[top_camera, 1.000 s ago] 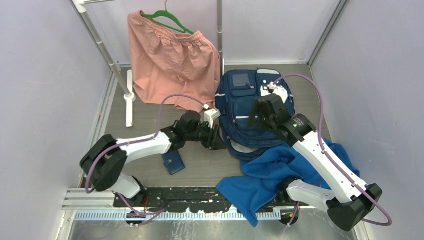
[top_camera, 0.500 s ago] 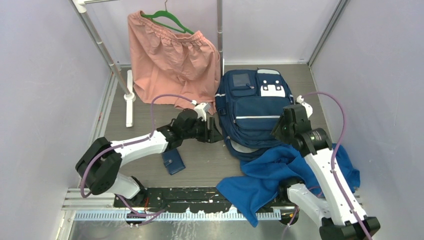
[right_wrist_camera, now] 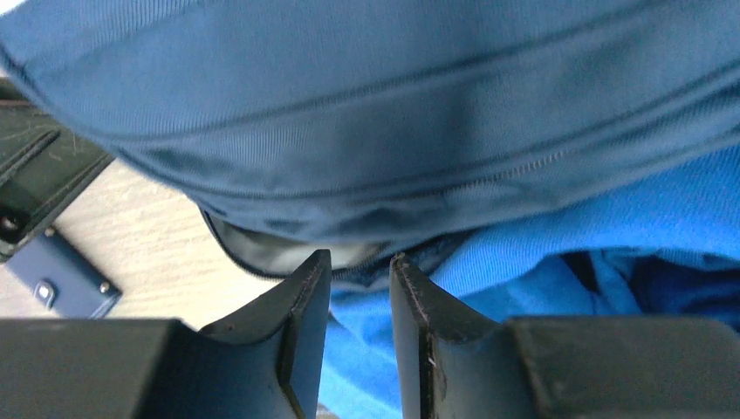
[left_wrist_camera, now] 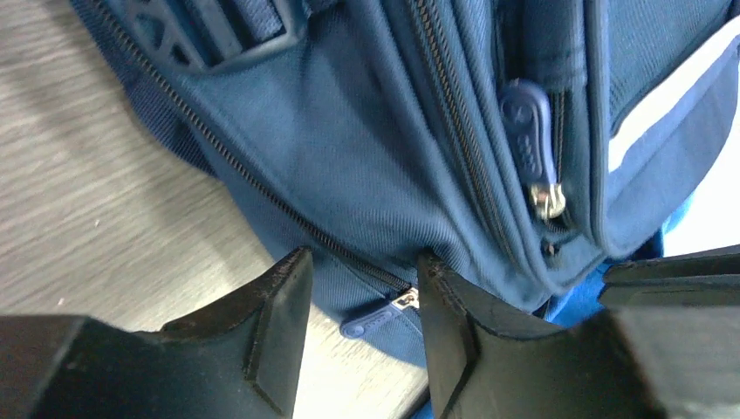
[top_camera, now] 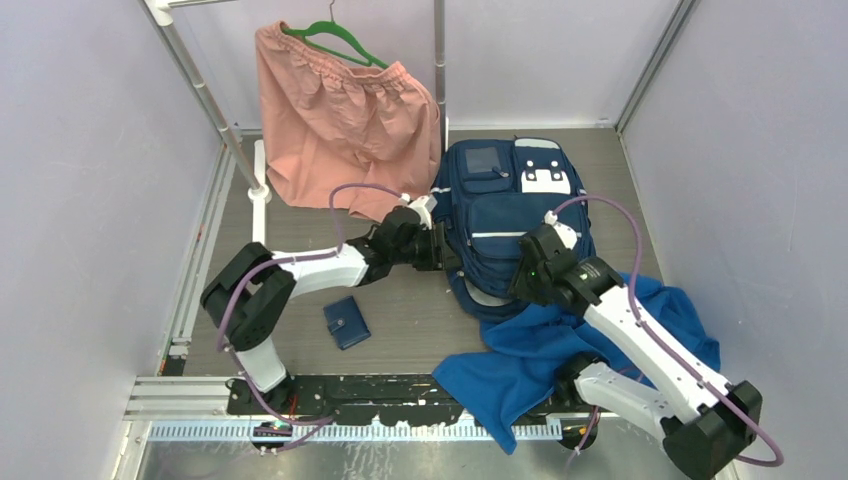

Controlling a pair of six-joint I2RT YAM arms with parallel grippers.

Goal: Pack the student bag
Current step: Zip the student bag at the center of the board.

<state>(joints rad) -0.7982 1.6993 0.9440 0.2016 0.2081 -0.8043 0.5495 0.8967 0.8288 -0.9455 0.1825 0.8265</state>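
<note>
1. Navy bag (top_camera: 505,215) lies flat, centre-far on the table (top_camera: 420,320), front up. Its near edge meets the blue cloth (top_camera: 520,365).
2. Change: L gripper (top_camera: 447,252) has edged a bit farther along the bag's left-near edge. R gripper (top_camera: 524,272) has swung back from over the bag's far-right part to its near edge.
3. Meaning, I'd judge: both now bracket the bag's near end, so you're prob. setting up to work a zip. Nothing looks packed yet.
4. L fingers are apart and empty, w/ a zip pull (left_wrist_camera: 375,319) just past the tips. R fingers are nearly together; can't tell if they pinch fabric.
5. Room: you've bare table left of the bag. Wallet (top_camera: 346,323) sits near-left, well apart. Pink shorts (top_camera: 340,120) hang just far-left of the L wrist, so mind snagging. Cloth crowds the R arm on the near-right.
</note>
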